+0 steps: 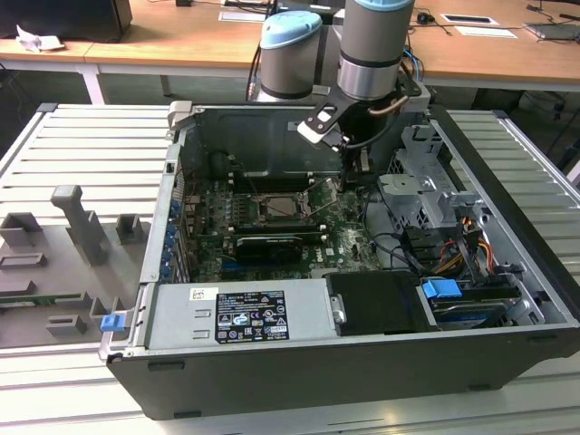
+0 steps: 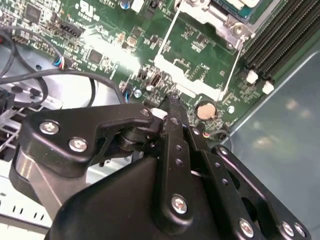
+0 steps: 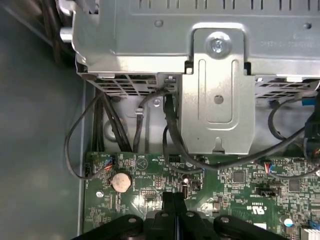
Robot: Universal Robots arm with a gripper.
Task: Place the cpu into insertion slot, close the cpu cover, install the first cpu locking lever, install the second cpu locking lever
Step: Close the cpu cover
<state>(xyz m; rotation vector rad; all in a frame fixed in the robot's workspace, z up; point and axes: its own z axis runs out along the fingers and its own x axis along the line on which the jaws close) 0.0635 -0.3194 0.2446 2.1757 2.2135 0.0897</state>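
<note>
The cpu (image 1: 271,208) shows as a grey square lying in the insertion slot (image 2: 235,17) in the middle of the green motherboard. The cpu cover (image 2: 192,67), a thin silvery frame with a cut-out centre, stands swung open beside the slot, on the side toward the exterior view's right (image 1: 320,207). Thin wire locking levers (image 2: 167,37) stick up along its edges. My black gripper (image 2: 172,105) hangs just off that open cover, over the board's edge, with its fingers pressed together and nothing between them. In the first wrist view the gripper (image 3: 172,200) points at the board near a coin cell.
The open computer case (image 1: 507,263) walls in the board. A metal drive cage (image 3: 215,85) with black cables (image 3: 170,130) rises close beside the gripper. Black memory slots (image 2: 280,35) run along the insertion slot. A long black expansion card (image 1: 265,245) and the power supply (image 1: 245,317) sit nearer the front.
</note>
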